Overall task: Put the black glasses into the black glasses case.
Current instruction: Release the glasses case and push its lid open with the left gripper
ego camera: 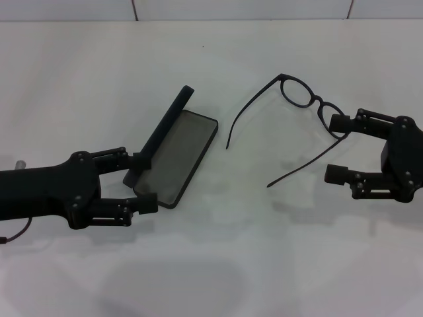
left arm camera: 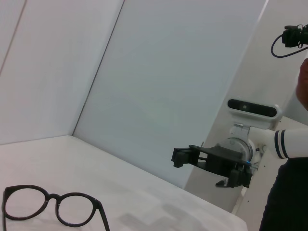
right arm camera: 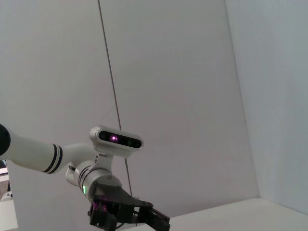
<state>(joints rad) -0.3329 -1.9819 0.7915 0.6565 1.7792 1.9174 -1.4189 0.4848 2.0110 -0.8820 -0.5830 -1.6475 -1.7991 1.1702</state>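
The black glasses [ego camera: 318,102] lie unfolded on the white table, right of centre, with both temple arms stretched toward me. My right gripper [ego camera: 336,148] is open at their right end; its far finger [ego camera: 338,122] overlaps the right lens and one temple arm runs between the fingers. The black glasses case [ego camera: 178,148] lies open left of centre, grey lining up and lid [ego camera: 168,125] raised. My left gripper [ego camera: 143,181] is open at the case's near end. The left wrist view shows the glasses [left arm camera: 53,207] and, farther off, the right gripper [left arm camera: 180,156].
The white table [ego camera: 264,251] stretches all around, with a wall seam along its far edge. In the right wrist view the left arm [right arm camera: 130,214] with its wrist camera shows against white walls.
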